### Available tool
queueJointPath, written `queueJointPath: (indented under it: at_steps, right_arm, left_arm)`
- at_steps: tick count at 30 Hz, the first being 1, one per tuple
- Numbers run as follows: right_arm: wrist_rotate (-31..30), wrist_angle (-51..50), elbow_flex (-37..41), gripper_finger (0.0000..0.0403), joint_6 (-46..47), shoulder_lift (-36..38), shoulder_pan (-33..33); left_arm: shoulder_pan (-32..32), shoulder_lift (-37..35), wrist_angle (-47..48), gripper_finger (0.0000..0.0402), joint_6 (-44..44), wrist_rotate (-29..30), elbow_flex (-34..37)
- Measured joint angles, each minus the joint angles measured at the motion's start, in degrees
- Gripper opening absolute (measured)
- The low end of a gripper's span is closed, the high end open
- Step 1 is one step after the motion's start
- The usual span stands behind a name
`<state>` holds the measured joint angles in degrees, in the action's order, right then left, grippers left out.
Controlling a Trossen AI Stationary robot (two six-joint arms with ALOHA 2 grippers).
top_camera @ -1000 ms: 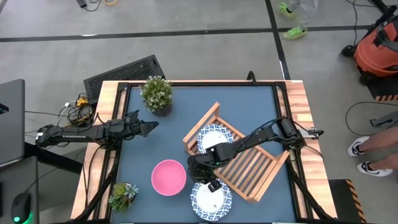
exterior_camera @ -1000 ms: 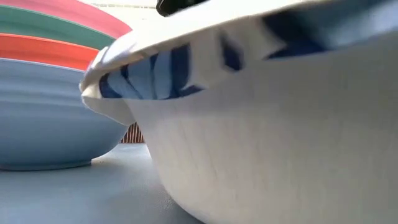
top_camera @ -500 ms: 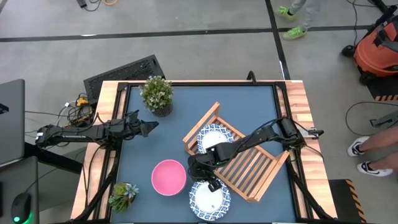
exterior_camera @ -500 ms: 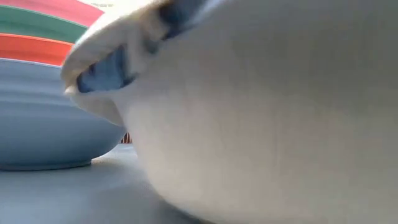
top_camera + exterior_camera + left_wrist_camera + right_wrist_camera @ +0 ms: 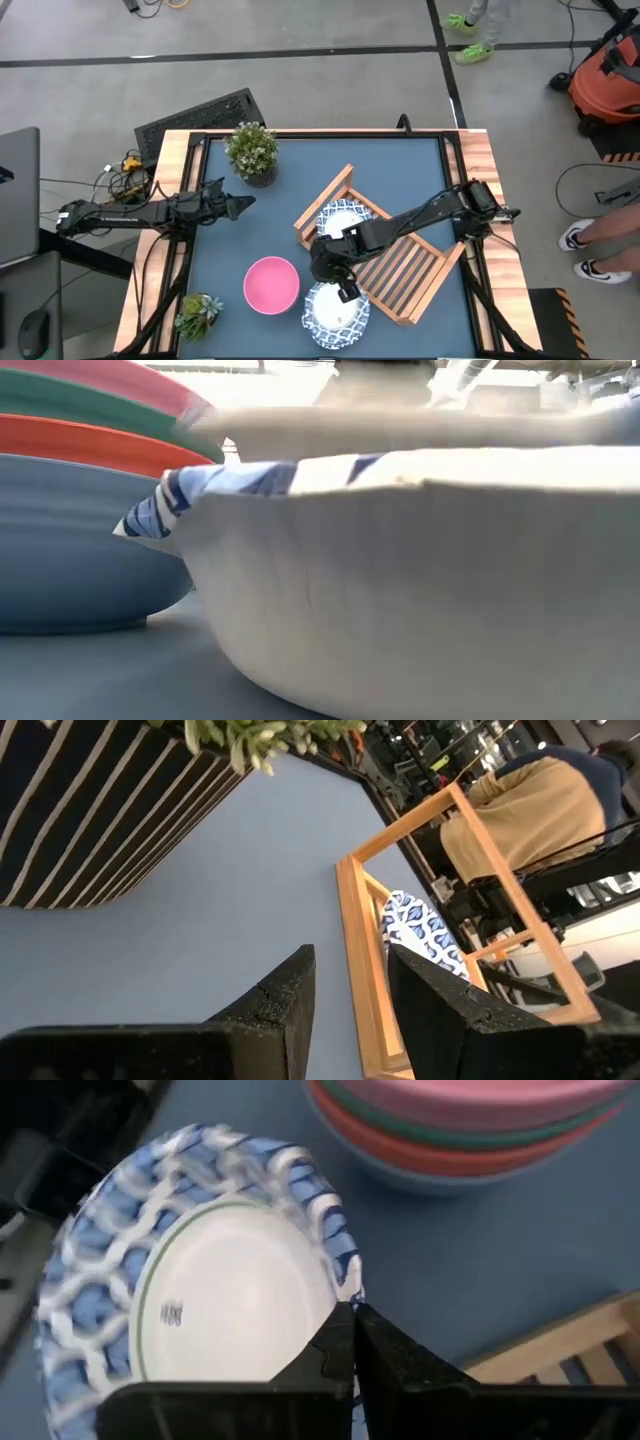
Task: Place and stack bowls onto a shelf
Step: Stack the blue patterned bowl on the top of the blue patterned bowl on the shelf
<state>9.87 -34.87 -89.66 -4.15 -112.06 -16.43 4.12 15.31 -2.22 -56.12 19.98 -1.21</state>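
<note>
A white bowl with a blue patterned rim (image 5: 335, 312) is at the table's near edge; it fills the low view (image 5: 420, 580). My right gripper (image 5: 342, 291) is shut on the rim of a second such bowl, lifted just off it. A stack of bowls (image 5: 271, 284), pink on top over green, red and light blue (image 5: 70, 530), stands on the table just left of it. The light-wood shelf (image 5: 400, 265) lies slantwise on the table's right half, with another blue-patterned bowl (image 5: 341, 220) on its slats at its far left end. My left gripper (image 5: 240, 206) is open and empty at the table's left. My right gripper pinches the second bowl's blue patterned rim (image 5: 338, 1285) between its two fingers, on the side toward the shelf. The fingers come from above, slanting down from the far right. The bowl is about level, its mouth up; its base is off the table.
A potted plant (image 5: 252, 150) stands at the far left and a smaller one (image 5: 198, 313) at the near left corner. The shelf's low long side lies just beyond the held bowl. A person's shoes (image 5: 588, 252) show right of the table.
My right gripper has gone a little toward the table's far edge with the patterned bowl. In the low view the bowl was tipped, its rim raised on one side, and now its rim is level.
</note>
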Motion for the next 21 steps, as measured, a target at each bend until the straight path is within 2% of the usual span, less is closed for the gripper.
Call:
queueJointPath:
  at_steps: [4,11,18,21]
  right_arm:
    - [-0.1,-5.5,0.1,0.0018,2.4,2.3,0.1]
    - [-3.9,-12.6,0.0,0.0018,5.9,9.5,1.9]
    - [-9.7,-19.5,0.0,0.0018,10.3,16.1,8.1]
    - [-9.9,-21.0,1.4,0.0018,12.6,18.5,13.1]
  left_arm:
    - [0.0,0.3,0.0,0.0112,-0.1,0.0,0.0]
    - [0.0,0.8,-0.1,0.0112,-0.6,-0.1,0.0]
    - [0.0,0.7,-0.1,0.0112,-0.6,-0.2,0.0]
    - [0.0,0.7,-0.2,0.0112,-0.6,-0.2,0.0]
